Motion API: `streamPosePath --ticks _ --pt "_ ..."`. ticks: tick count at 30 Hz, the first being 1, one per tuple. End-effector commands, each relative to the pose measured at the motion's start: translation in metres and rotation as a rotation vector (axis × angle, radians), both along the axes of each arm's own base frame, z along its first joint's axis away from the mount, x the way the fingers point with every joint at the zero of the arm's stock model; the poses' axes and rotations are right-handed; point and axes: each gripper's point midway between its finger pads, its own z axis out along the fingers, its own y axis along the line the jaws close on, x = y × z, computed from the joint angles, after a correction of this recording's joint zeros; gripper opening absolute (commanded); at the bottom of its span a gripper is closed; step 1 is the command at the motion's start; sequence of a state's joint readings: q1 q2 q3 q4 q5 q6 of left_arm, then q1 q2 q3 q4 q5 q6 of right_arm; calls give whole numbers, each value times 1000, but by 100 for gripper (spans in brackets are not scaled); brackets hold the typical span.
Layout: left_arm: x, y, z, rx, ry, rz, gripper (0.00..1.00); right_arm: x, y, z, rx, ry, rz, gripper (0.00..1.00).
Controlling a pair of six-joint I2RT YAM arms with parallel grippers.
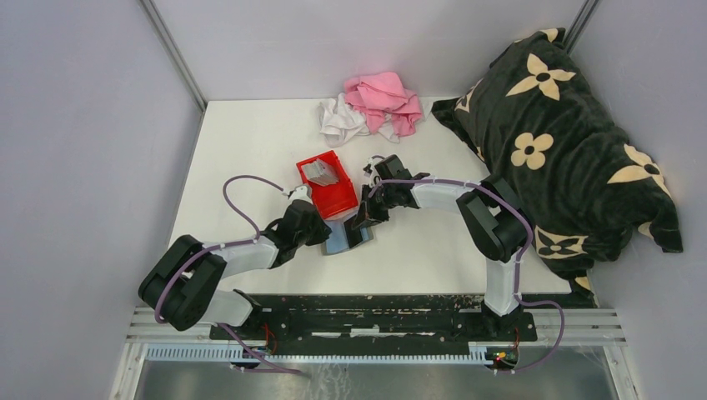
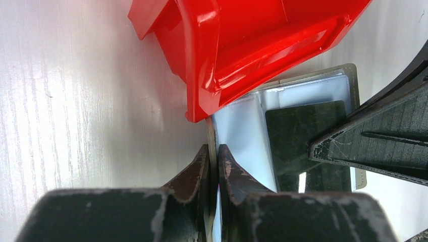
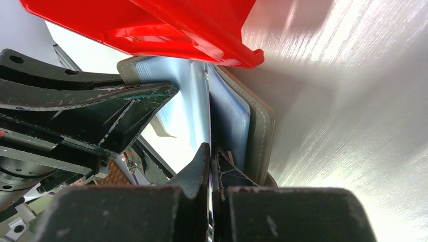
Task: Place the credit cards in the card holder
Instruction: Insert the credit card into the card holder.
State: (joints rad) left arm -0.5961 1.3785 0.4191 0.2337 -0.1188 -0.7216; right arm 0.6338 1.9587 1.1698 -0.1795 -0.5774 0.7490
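Note:
The card holder (image 1: pixel 344 239) lies opened on the white table, just in front of the red bin, its bluish-grey inside (image 2: pixel 241 136) facing up. My left gripper (image 1: pixel 320 232) is shut on its left edge (image 2: pixel 213 162). My right gripper (image 1: pixel 363 220) is shut on a thin inner leaf of the card holder (image 3: pixel 229 113) from the opposite side (image 3: pixel 210 154). In each wrist view the other arm's fingers (image 2: pixel 376 138) (image 3: pixel 101 108) show close by. The credit cards (image 1: pixel 318 172), a light grey stack, stand inside the red bin, apart from both grippers.
The red bin (image 1: pixel 328 185) touches or overhangs the card holder's far edge (image 2: pixel 242 45). Pink and white cloths (image 1: pixel 371 107) lie at the back. A black flowered cushion (image 1: pixel 554 142) fills the right side. Grey walls close in the table.

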Motion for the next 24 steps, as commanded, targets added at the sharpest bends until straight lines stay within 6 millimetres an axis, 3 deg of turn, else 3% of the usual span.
streamPosePath --ticks 1,24 --pt "-30 23 -35 127 131 -22 3 10 6 17 27 -67 12 1" --pt "-30 22 -39 133 148 -28 3 11 17 29 103 -55 11 1"
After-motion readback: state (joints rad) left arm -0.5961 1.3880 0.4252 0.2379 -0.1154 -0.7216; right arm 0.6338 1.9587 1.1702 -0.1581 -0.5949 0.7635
